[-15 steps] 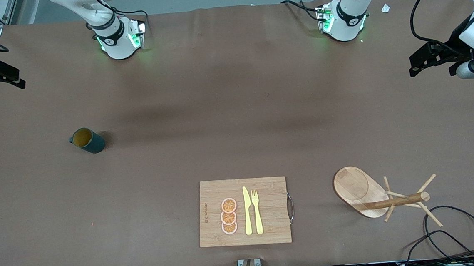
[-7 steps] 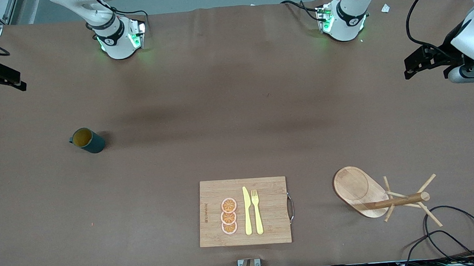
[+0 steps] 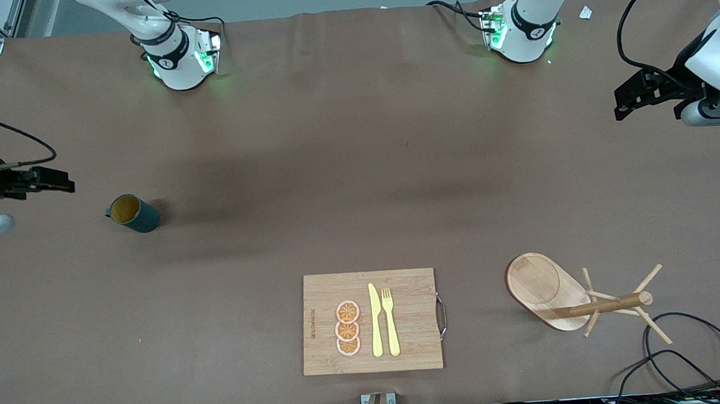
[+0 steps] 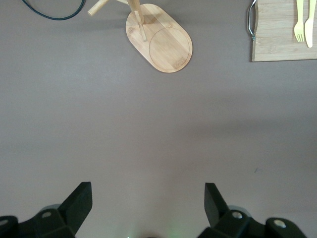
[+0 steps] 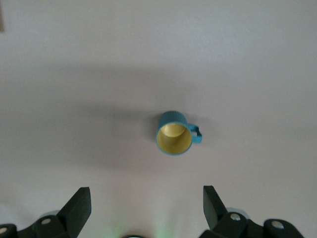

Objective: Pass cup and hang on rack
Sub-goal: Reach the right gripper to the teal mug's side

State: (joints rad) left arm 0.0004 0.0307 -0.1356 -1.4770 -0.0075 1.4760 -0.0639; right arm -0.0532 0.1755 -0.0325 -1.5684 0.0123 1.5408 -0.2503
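Note:
The dark teal cup [image 3: 133,214] stands upright on the brown table toward the right arm's end, yellowish inside showing, its small handle pointing away from the table's middle. It also shows in the right wrist view [image 5: 174,135]. My right gripper [image 3: 66,183] hangs open and empty in the air beside the cup, apart from it; its own view [image 5: 146,191] shows the jaws wide apart. The wooden rack [image 3: 568,294] stands toward the left arm's end, near the front camera, also in the left wrist view [image 4: 163,42]. My left gripper [image 3: 620,102] is open and empty, high over the table's end [image 4: 148,186].
A bamboo cutting board [image 3: 404,287] with a metal handle, a yellow knife, a fork and orange slices lies near the front edge; its corner shows in the left wrist view [image 4: 277,44]. A black cable [image 3: 694,356] loops beside the rack.
My right gripper has come in from the table's end toward the cup. My left gripper shifted slightly earlier, then held still. Cup and rack have not moved.

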